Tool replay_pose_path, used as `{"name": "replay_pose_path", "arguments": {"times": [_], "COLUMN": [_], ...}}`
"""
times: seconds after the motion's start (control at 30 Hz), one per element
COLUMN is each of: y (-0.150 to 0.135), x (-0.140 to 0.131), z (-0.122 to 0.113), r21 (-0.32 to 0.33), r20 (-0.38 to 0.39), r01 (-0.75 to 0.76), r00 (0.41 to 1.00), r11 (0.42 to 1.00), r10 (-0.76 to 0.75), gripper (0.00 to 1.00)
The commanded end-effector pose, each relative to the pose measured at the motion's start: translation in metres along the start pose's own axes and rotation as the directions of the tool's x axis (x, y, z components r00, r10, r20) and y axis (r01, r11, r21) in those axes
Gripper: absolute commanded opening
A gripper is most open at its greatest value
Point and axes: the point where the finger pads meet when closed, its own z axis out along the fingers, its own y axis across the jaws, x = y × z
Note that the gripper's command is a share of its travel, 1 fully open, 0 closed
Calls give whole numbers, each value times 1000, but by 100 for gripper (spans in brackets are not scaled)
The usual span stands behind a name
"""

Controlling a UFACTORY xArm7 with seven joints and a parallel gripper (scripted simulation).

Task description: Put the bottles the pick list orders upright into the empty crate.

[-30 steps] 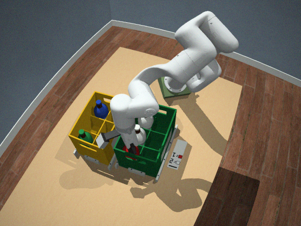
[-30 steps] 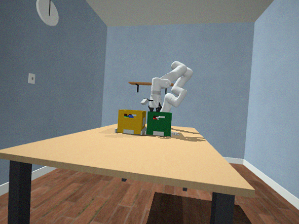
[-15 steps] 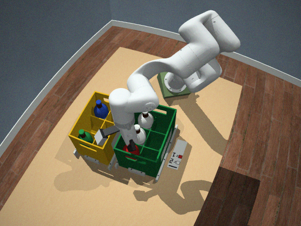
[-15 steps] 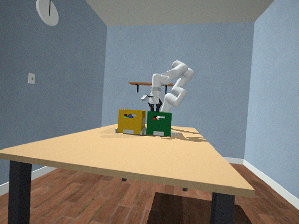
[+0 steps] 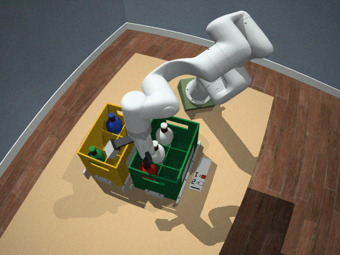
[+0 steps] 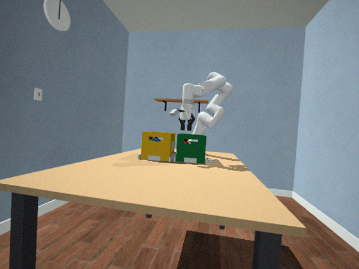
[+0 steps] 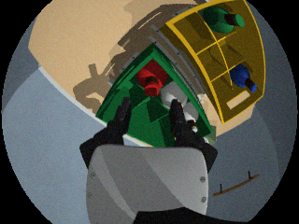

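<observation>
While gripper [image 6: 185, 126] hangs spread, empty: green crate [image 5: 178, 181] 3 bottles, yellow crate [image 5: 93, 137] 2

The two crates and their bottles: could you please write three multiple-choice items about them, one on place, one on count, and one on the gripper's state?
1. Where does the pick list lie?
A. Between the crates
B. Beside the green crate, away from the yellow crate
C. Inside the yellow crate

2. How many bottles stand in the green crate?
A. One
B. Two
C. Three

3. What is the gripper doing?
A. Open, above the green crate, holding nothing
B. Shut on the blue bottle
C. Resting on the table

Answers: 1 B, the strip lies on the table outside the green crate's far wall. 2 C, one red bottle and two white bottles show there. 3 A, its fingers stand apart with nothing between them.
</observation>
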Motion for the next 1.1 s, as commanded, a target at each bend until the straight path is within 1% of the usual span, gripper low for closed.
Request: {"name": "replay_pose_path", "arguments": {"times": [0.0,0.13,0.33,0.83,0.9,1.07], "y": [0,0,0,-28,-28,-37], "x": [1,1,1,-63,-63,-85], "z": [-14,-24,-24,-49,-49,-57], "r21": [1,1,1,2,2,2], "r20": [-5,-5,-5,-4,-4,-4], "r01": [0,0,0,0,0,0], "r00": [1000,1000,1000,1000,1000,1000], "r11": [1000,1000,1000,1000,1000,1000], "r10": [0,0,0,0,0,0], "gripper": [65,65,65,65,65,65]}}
